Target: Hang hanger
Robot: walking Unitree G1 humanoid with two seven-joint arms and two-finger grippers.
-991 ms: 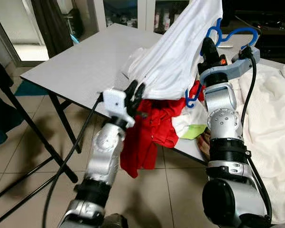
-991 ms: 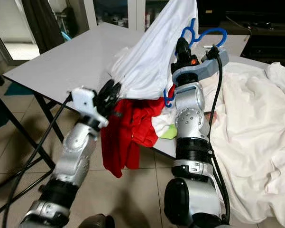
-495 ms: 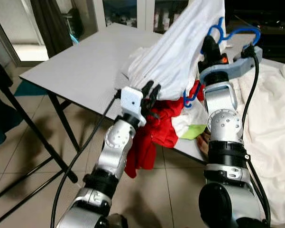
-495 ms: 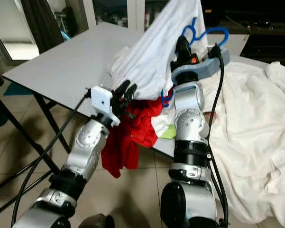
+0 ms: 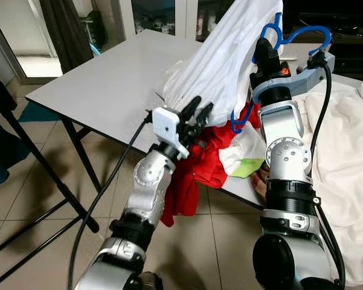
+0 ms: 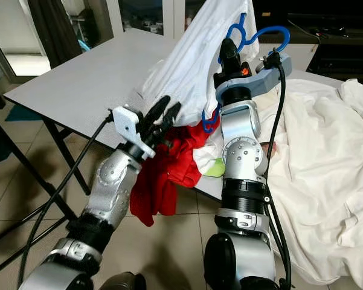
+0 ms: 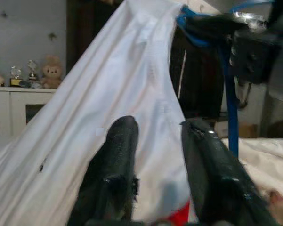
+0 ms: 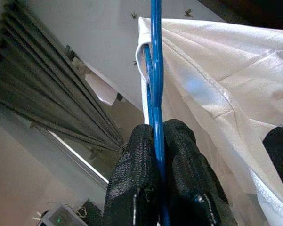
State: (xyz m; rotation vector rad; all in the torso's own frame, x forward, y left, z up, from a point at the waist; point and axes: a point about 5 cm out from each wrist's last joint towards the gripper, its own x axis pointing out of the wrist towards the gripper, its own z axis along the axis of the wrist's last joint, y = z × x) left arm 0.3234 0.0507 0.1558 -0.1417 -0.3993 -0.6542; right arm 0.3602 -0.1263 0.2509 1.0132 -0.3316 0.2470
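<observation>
The right gripper (image 8: 155,188) clamps the blue hanger (image 5: 270,37) carrying a white shirt (image 5: 220,72), the left gripper (image 7: 157,155) gapes; hanging remains.

The left hand (image 5: 195,113) has moved toward the white shirt (image 5: 223,66), its fingers now spread.

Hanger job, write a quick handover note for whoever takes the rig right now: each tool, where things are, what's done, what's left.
Right tool: shut on the blue hanger, held up over the table.
Left tool: open, at the lower edge of the white shirt, not gripping it.
Shirt is draped on the hanger; its hem trails onto the table beside a red garment.
Done: hanger with shirt picked up.
Left: carry it to a rail and hook it on; no rail can be seen here.
</observation>
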